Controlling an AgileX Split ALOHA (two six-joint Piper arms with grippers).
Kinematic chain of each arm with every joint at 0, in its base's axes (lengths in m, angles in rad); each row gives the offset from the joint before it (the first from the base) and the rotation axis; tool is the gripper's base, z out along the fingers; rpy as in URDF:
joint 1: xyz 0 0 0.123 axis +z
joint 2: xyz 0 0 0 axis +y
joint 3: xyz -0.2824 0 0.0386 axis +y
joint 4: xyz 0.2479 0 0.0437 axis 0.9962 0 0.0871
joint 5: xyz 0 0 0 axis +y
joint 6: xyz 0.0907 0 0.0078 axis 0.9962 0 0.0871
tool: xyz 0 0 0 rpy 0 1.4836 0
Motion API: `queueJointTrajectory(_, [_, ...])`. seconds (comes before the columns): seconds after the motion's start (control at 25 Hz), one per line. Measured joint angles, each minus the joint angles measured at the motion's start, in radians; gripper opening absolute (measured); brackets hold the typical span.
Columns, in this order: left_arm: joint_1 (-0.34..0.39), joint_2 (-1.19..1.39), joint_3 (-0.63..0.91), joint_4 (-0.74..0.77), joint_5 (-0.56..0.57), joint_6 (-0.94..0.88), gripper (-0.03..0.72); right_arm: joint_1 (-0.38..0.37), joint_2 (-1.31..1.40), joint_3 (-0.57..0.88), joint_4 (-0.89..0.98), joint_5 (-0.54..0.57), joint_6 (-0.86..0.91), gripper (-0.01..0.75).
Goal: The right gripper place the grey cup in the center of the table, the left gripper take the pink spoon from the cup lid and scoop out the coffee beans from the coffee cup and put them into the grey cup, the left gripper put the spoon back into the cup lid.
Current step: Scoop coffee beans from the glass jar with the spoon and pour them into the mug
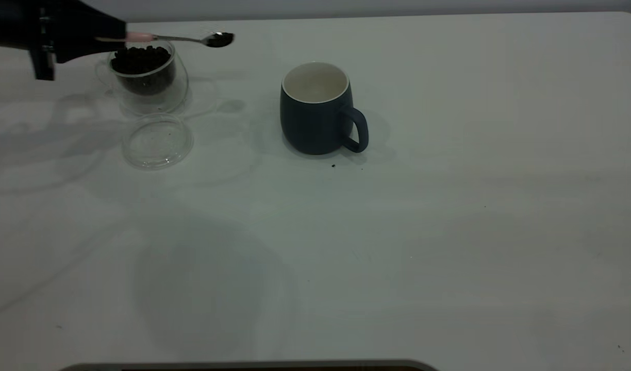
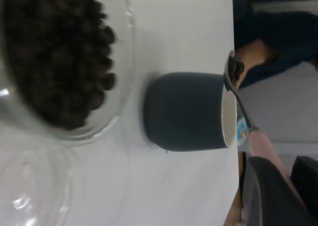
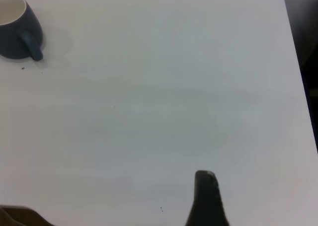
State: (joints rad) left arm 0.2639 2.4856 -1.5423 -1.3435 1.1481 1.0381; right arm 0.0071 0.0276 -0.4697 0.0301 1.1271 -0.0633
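Pink spoon [image 1: 179,38] clamped in left gripper [image 1: 117,37] jaws, above coffee cup [image 1: 148,77]

The grey cup [image 1: 315,116] is showing a matt outside and smooth white inside — the coffee cup [image 1: 149,82] and cup lid [image 1: 157,140] are looking like clear glossy glass or plastic; the pink spoon [image 1: 192,38] is gleaming, metal-bowled.

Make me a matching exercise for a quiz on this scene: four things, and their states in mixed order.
Things:
1. pink spoon
2. grey cup
3. coffee cup
4. cup lid

States:
A. lying bare on the table
B. full of coffee beans
C. held in the left gripper, beans in its bowl
D. upright, nothing visible inside

Pairs: 1-C, 2-D, 3-B, 4-A
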Motion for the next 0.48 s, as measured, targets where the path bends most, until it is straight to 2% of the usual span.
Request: queueJointTrajectory(0.48, [-0.121, 0.0, 0.0, -0.037, 0.0, -0.001, 0.125, 0.0, 0.0, 0.0, 0.0, 0.0, 0.0, 0.591])
